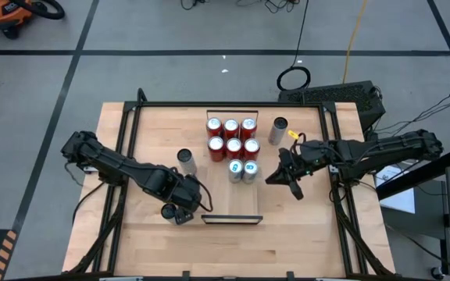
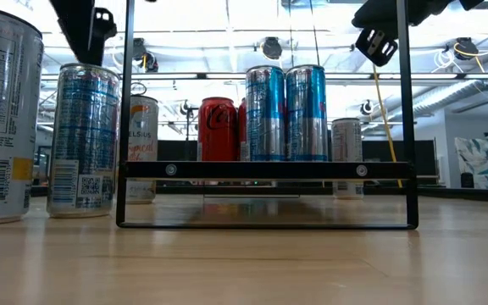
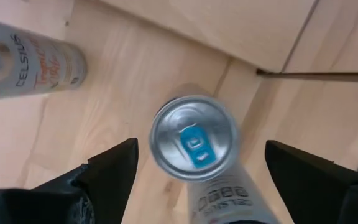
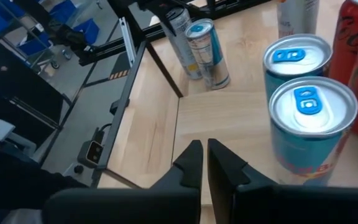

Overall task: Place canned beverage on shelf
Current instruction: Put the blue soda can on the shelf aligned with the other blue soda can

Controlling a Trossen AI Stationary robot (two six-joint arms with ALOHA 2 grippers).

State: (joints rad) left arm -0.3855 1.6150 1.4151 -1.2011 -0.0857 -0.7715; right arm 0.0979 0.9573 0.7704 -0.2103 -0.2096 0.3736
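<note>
Left fingers (image 3: 194,180) spread around silver can (image 3: 194,138), beside shelf (image 1: 233,204)

A robotics lab or workshop — the wooden worktop (image 1: 170,250) stands on a grey concrete floor (image 1: 170,70) marked with dark tape lines. An orange shop vacuum (image 1: 10,16) sits at 10 o'clock, cables (image 1: 295,74) trail at 12 — and the low view shows ceiling lights (image 2: 269,47) beyond.
</note>
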